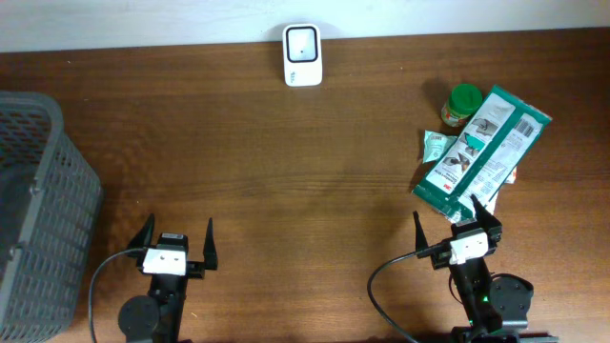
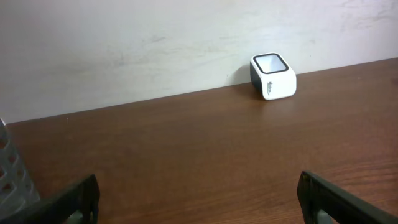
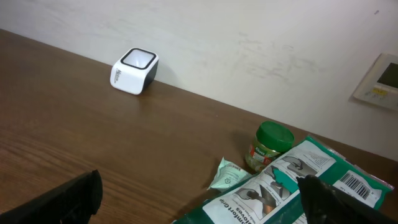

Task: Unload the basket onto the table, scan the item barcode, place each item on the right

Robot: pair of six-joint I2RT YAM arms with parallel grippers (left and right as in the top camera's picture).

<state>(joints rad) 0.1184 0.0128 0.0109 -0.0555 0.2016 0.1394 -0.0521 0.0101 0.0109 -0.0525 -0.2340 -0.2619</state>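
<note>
A white barcode scanner (image 1: pixel 303 55) with a dark window stands at the table's far edge, also in the left wrist view (image 2: pixel 272 76) and the right wrist view (image 3: pixel 134 70). At the right lies a flat green-and-white glove package (image 1: pixel 481 152) (image 3: pixel 292 180), barcode (image 3: pixel 360 182) facing up. A green-lidded jar (image 1: pixel 462 105) (image 3: pixel 271 146) and a small mint sachet (image 1: pixel 436 145) (image 3: pixel 230 175) sit beside it. My right gripper (image 1: pixel 448 224) (image 3: pixel 200 186) is open just in front of the package's near end. My left gripper (image 1: pixel 179 233) (image 2: pixel 199 193) is open over bare wood at the near left.
A grey mesh basket (image 1: pixel 38 219) (image 2: pixel 9 168) fills the left edge of the table. A white wall runs behind the scanner, with a wall panel (image 3: pixel 379 78) at the right. Brown wooden tabletop (image 1: pixel 305 171) stretches between the two arms and the scanner.
</note>
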